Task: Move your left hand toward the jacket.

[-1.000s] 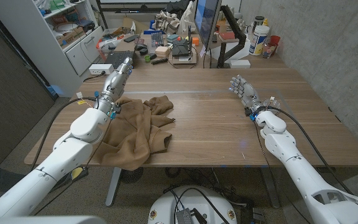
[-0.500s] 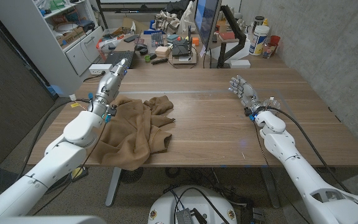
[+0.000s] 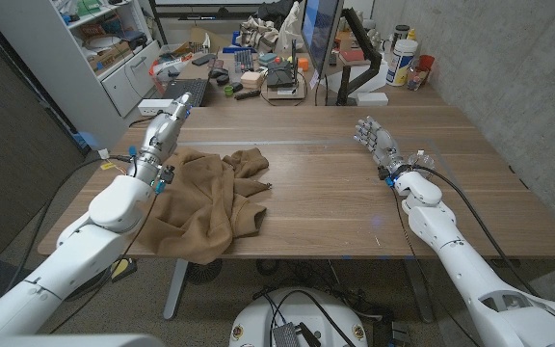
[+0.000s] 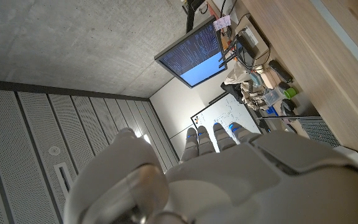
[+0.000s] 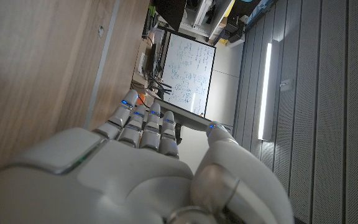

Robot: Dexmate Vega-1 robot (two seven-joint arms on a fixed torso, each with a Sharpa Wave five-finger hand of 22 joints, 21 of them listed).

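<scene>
A brown jacket (image 3: 210,198) lies crumpled on the left part of the wooden table (image 3: 335,183), its lower edge hanging over the front edge. My left hand (image 3: 165,127) is raised above the table's left side, just beyond the jacket's far left corner, fingers stretched out and apart, holding nothing. In the left wrist view the left hand (image 4: 216,168) points its straight fingers away over the table's edge. My right hand (image 3: 374,137) hovers above the right side of the table, fingers apart and empty, far from the jacket. The right wrist view shows the right hand (image 5: 142,155) with fingers extended beside the wood.
A cluttered desk (image 3: 258,72) with a monitor (image 3: 318,34), keyboard (image 3: 186,92) and small items stands behind the table. White shelves (image 3: 104,48) are at the back left. Bottles (image 3: 405,58) stand at the back right. A concrete wall runs along the right.
My left hand and arm have drifted to the left and slightly away from the jacket's middle. The right hand and the jacket have not moved.
</scene>
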